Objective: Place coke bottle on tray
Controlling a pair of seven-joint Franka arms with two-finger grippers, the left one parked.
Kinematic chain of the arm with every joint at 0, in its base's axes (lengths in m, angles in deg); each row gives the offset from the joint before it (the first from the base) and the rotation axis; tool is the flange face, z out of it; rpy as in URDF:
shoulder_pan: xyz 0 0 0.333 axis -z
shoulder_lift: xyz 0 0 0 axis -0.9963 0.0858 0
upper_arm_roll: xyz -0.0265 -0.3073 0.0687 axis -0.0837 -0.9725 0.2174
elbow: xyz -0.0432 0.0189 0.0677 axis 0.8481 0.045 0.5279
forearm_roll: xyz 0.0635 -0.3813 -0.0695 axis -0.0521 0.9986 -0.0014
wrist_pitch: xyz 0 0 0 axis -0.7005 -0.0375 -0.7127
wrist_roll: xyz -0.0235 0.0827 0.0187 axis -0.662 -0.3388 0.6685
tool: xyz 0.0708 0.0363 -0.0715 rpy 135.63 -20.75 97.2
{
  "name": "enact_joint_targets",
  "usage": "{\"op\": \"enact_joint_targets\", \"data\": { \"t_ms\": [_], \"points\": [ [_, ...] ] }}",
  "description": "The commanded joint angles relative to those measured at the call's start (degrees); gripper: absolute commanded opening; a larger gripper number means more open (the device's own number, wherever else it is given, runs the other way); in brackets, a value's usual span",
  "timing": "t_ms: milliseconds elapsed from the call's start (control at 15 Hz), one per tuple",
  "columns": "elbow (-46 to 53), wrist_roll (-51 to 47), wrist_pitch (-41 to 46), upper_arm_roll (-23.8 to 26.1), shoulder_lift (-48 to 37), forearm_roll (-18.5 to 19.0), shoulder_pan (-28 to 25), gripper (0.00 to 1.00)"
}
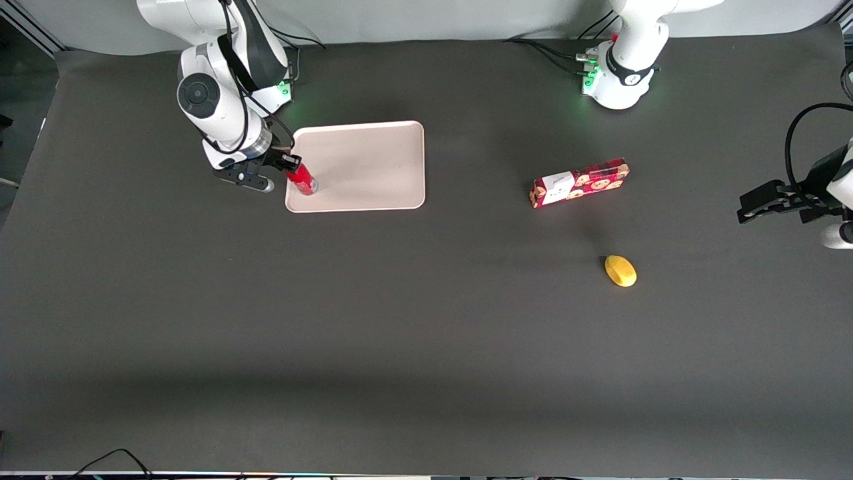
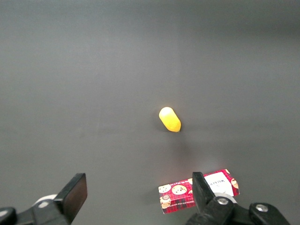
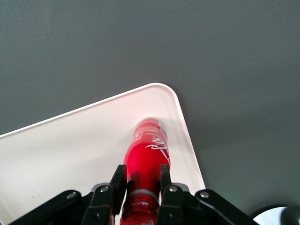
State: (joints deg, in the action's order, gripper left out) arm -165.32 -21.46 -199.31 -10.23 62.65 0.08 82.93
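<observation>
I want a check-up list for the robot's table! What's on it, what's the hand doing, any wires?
Surface: dark grey table cover, flat.
Job's things: coke bottle stands over the tray, near a tray corner nearest the working arm; whether its base touches the tray floor cannot be told.
Clutter: red cookie box and a yellow lemon-like fruit, toward the parked arm's end; the fruit is nearer the front camera.
Grippers: gripper is above the tray corner, fingers opening around the bottle near its neck.
Cables: black cables by the arm bases.
Surroundings: pale wall backdrop.
</observation>
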Motion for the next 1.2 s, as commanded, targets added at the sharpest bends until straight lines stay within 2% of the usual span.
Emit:
{"op": "enact_joint_targets", "data": {
  "t_ms": [0,133,467,733,800,1000,1133],
  "points": [
    [1.95,0.34,-0.47,-0.36,1.88,-0.64,0.48,0.69],
    [3.70,0.17,-0.38,-0.45,2.67,-0.55,0.65,1.00],
    [8.01,-0.36,0.67,-0.45,3.72,-0.55,0.83,1.00],
    [16.08,-0.54,6.19,-2.81,4.07,-0.38,0.92,1.00],
    [18.89,-0.45,8.04,-4.30,4.60,0.67,0.92,1.00],
    [29.07,0.16,15.85,-8.96,7.66,7.08,0.92,1.00],
    [38.56,0.25,19.20,-12.48,12.22,7.36,0.92,1.00]
  ]
}}
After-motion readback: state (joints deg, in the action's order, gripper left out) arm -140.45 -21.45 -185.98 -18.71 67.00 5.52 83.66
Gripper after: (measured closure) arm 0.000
